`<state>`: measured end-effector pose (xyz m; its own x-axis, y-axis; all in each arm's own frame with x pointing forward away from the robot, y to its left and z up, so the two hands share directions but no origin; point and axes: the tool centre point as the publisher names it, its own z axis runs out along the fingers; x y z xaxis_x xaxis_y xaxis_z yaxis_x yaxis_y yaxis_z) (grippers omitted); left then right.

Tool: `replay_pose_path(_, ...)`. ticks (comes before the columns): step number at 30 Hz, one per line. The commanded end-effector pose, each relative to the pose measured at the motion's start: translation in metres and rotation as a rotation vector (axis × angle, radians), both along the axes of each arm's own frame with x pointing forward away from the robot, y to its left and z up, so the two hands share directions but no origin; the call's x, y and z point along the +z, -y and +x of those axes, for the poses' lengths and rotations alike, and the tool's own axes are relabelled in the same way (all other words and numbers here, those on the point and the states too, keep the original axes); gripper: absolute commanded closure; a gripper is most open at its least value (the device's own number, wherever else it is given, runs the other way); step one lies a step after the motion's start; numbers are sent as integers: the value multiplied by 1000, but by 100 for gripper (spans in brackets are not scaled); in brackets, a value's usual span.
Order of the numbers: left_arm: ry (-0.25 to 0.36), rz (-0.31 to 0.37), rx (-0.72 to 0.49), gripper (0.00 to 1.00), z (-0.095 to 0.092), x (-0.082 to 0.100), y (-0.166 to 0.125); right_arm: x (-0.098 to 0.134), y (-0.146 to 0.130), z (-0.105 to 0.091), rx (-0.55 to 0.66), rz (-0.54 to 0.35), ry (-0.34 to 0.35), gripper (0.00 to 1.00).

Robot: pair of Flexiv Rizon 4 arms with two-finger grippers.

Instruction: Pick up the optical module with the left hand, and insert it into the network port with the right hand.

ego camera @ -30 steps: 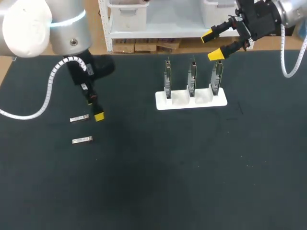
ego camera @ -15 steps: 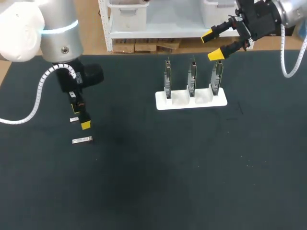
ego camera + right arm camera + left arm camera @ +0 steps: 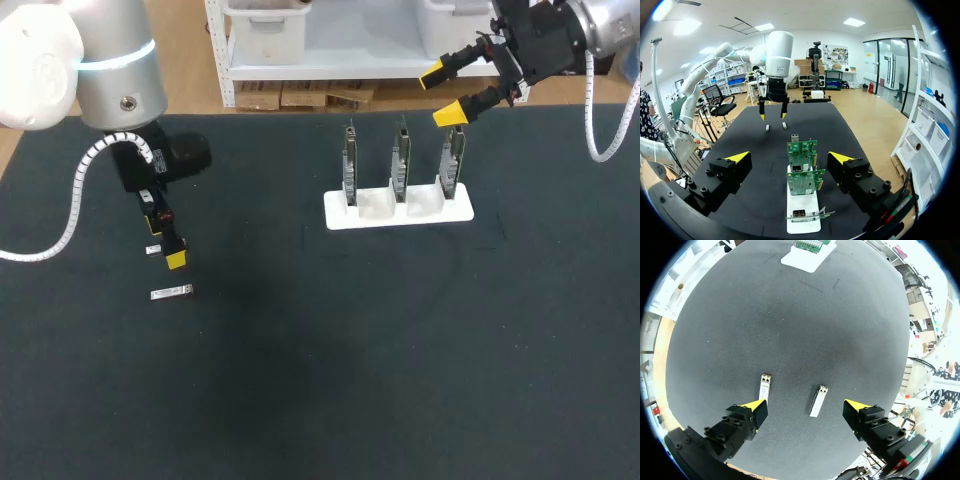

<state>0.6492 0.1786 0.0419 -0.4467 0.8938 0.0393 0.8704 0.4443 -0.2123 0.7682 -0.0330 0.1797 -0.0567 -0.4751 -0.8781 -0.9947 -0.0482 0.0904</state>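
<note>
The left arm (image 3: 118,85) and right arm (image 3: 605,22) both hold fingers (image 3: 754,409) spread.

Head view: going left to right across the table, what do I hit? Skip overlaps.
nearer optical module → first circuit board → second circuit board → third circuit board, the three boards upright in the white stand.

Dark table (image 3: 400,380), white stand (image 3: 398,213), optical module (image 3: 765,388), second module (image 3: 817,401) beside it

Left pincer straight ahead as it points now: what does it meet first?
Probably the table, with the left pincer straddling one optical module; the other module lies by one fingertip, so it may touch first.
</note>
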Motion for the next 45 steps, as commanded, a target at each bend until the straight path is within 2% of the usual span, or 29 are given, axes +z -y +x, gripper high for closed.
replay_pose_path(1, 1, 1, 0, 0, -1, 1, 0, 0, 0, -2, -4, -1, 3, 0)
replay_pose_path(2, 3, 22, -26, 0, 1, 1, 3, 0, 0, -2, -4, -1, 3, 0)
replay_pose_path(3, 1, 72, -26, 0, 3, 1, 7, 0, 0, -2, -4, -1, 3, 0)
replay_pose_path(5, 8, 85, -55, 0, 6, 1, 9, 0, 0, -2, -4, -1, 3, 0)
replay_pose_path(7, -2, 136, -47, 0, 9, 1, 10, 0, 0, -2, -4, -1, 3, 0)
replay_pose_path(15, 7, 184, -114, 0, 10, -3, 12, 0, 0, -2, -4, -1, 3, 0)
replay_pose_path(22, 18, 262, -194, 0, 8, -9, 0, 0, 0, -2, -4, -1, 3, 0)
replay_pose_path(25, 25, 276, -213, 0, 6, -11, -5, 0, 0, -2, -4, -1, 3, 0)
replay_pose_path(36, 53, 212, -142, 0, 3, -22, -25, 0, 0, -2, -4, -1, 3, 0)
replay_pose_path(45, 89, 180, -155, 0, 6, -24, -30, 0, 0, -2, -4, -1, 3, 0)
